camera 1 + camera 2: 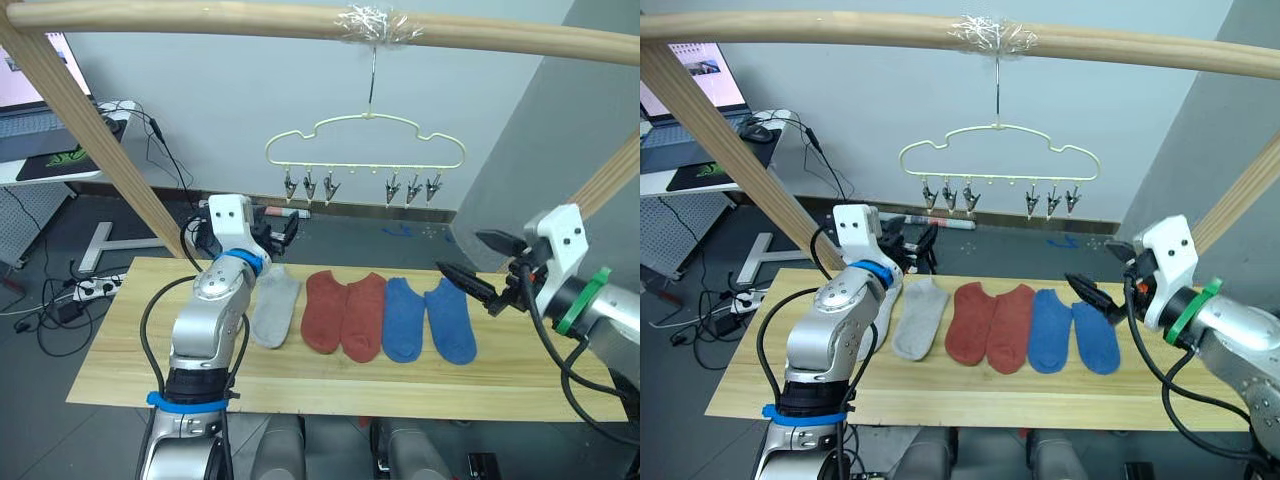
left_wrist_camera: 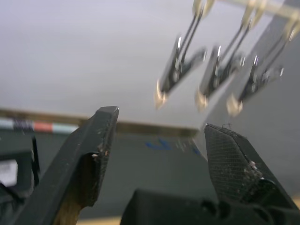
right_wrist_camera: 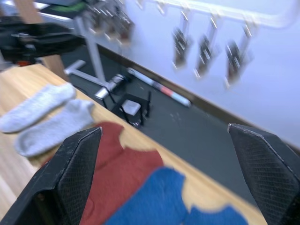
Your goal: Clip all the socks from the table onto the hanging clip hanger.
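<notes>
Item: sock-hanging station, start of work.

Clip hanger (image 1: 366, 150): pale yellow wire, hooked at 12 o'clock on a taped wooden pole (image 1: 300, 22). Two groups of three metal clips (image 1: 309, 186); every clip hangs bare.

Desk (image 1: 120, 360): light wood planks, carrying the socks in a row across its middle.
- Grey sock (image 1: 275, 308), at 9 o'clock in the row. The right wrist view shows a second grey sock (image 3: 35, 107) beside it; in the left eye view the left arm covers that one.
- Rust red socks (image 1: 346, 313), a pair side by side at the centre.
- Blue socks (image 1: 430, 320), a pair at 3 o'clock.

Progress: judged nil. Nothing is clipped; all six socks await lifting and clipping.

Left gripper (image 2: 159, 154): raised above the far desk edge near the grey sock, pointing towards the left group of clips. Jaws parted wide, nothing between them, touching nothing.

Right gripper (image 1: 482, 268): poised above the desk at 3 o'clock, just beyond the blue socks. Jaws spread very wide, empty, clear of sock and desk.
</notes>
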You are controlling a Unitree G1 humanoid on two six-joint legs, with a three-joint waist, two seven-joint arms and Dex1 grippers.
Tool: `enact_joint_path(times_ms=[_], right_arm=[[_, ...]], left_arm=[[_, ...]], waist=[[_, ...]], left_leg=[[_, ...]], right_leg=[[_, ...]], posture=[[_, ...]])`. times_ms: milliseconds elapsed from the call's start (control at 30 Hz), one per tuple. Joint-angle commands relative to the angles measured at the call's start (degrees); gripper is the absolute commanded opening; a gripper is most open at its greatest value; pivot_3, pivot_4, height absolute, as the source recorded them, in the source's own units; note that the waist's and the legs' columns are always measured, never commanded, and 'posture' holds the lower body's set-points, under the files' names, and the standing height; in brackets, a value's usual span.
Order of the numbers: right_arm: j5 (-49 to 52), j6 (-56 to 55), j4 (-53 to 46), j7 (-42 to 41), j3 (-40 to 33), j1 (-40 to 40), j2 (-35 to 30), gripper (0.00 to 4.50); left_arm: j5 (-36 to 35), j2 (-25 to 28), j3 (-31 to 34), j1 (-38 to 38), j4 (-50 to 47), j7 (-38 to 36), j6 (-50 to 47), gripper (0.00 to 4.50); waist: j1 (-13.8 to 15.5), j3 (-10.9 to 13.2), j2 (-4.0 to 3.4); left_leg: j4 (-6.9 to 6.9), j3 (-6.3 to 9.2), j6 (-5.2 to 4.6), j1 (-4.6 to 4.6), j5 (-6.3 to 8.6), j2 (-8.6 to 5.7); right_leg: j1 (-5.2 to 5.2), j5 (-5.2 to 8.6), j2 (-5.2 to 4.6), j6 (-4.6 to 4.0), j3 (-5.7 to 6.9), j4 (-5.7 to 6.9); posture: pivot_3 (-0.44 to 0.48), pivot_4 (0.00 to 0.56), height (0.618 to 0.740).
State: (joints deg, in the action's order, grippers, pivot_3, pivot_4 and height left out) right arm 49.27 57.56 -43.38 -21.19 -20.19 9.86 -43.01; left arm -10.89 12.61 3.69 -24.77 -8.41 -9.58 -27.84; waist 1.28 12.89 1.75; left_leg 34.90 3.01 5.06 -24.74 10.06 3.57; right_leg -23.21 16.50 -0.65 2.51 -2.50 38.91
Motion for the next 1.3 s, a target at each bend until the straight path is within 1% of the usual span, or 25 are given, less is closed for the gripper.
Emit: enact_joint_path(times_ms=[33,67,167,367,567,933,1300], right_arm=[[2.1,0.7,0.2,-0.5,0.1,3.3,-2.2,4.5],[2.5,0.8,0.4,-0.6,0.3,4.3,-2.6,4.5],[3.4,0.9,0.9,-0.8,1.2,7.1,-3.7,4.5],[5.9,1.8,0.8,-0.3,2.5,11.4,-4.8,4.5],[8.6,2.9,-0.1,1.6,2.1,12.8,-5.3,4.5],[13.6,3.4,-2.6,6.7,0.7,10.6,-6.0,4.5],[17.1,2.3,-3.4,10.3,0.1,8.3,-7.0,4.5]], left_arm=[[2.0,-0.8,-0.9,-1.3,0.8,0.6,4.5,3.38],[2.4,-1.0,-1.1,-1.5,1.4,0.8,5.5,3.38],[3.4,-1.7,-1.3,-2.2,3.1,1.3,7.3,2.82],[5.2,-2.5,-1.4,-5.0,7.7,2.5,10.7,2.82],[5.2,-3.8,-0.8,-8.5,12.8,3.0,12.7,2.82],[5.4,-6.6,-0.6,-13.6,19.7,4.0,16.9,2.82],[5.4,-6.3,0.1,-15.4,21.3,5.0,18.2,2.82]], waist=[[0.0,0.0,0.0],[0.0,0.0,0.0],[0.0,0.0,0.01],[-0.1,0.1,0.04],[-0.2,0.3,0.1],[-0.9,0.4,0.12],[-1.6,0.4,0.12]], left_leg=[[0.0,-0.01,0.0,0.0,0.0,0.0],[0.01,-0.02,0.0,-0.01,0.0,-0.01],[0.03,-0.02,0.0,-0.01,0.0,-0.01],[0.04,0.0,-0.01,-0.01,-0.01,0.01],[0.03,0.01,-0.01,-0.01,0.0,0.02],[0.02,0.01,-0.01,-0.02,0.0,0.02],[0.02,0.01,-0.01,-0.02,0.0,0.02]], right_leg=[[0.0,0.0,0.0,-0.01,-0.01,0.0],[0.0,-0.01,-0.01,-0.01,-0.02,0.0],[0.0,-0.01,0.0,0.01,-0.01,0.0],[0.0,-0.01,0.02,0.02,-0.01,0.02],[0.0,-0.02,0.02,0.02,0.0,0.01],[0.0,-0.01,0.03,0.03,0.0,0.0],[0.0,0.03,0.04,0.11,-0.01,0.0]], posture=[[0.059,0.212,0.74],[0.055,0.215,0.74],[0.051,0.223,0.74],[0.039,0.24,0.74],[0.017,0.246,0.74],[-0.016,0.239,0.74],[-0.02,0.238,0.74]])
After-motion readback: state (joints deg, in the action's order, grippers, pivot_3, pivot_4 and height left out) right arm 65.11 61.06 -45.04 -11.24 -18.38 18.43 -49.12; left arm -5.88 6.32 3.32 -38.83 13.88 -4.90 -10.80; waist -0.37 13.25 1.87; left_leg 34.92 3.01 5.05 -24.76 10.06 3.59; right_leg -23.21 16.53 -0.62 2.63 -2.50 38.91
